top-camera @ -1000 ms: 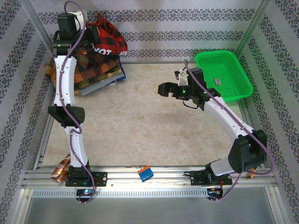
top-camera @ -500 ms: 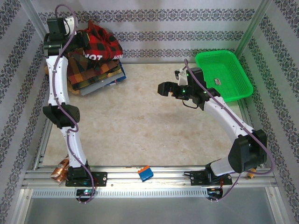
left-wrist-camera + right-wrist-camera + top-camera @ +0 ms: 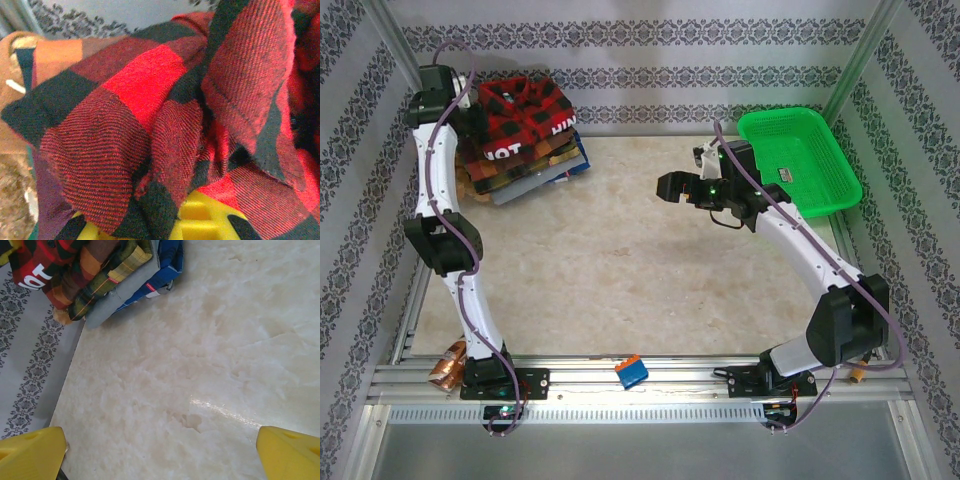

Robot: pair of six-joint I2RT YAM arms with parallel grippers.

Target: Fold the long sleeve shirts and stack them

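The red-and-black check shirt (image 3: 525,112) with white lettering lies rumpled on top of the stack of folded patchwork plaid shirts (image 3: 525,165) at the back left corner. My left gripper (image 3: 470,112) is at the shirt's left edge. In the left wrist view the red-and-black cloth (image 3: 150,115) drapes over my yellow fingers (image 3: 210,220) and runs between them, so the left gripper (image 3: 165,222) is shut on it. My right gripper (image 3: 670,188) hovers over the middle of the table, open and holding nothing, and the right wrist view takes in the stack (image 3: 100,270).
A green plastic basket (image 3: 800,160) stands at the back right. Brown teddy-bear fur (image 3: 425,150) pokes out left of the stack. Grey and blue cloth (image 3: 150,275) lies under the plaid shirts. A small blue-and-orange block (image 3: 631,371) rests on the near rail.
My left arm has swung left and down, bringing the red-and-black shirt from up against the back wall onto the stack. The right arm has hardly moved.
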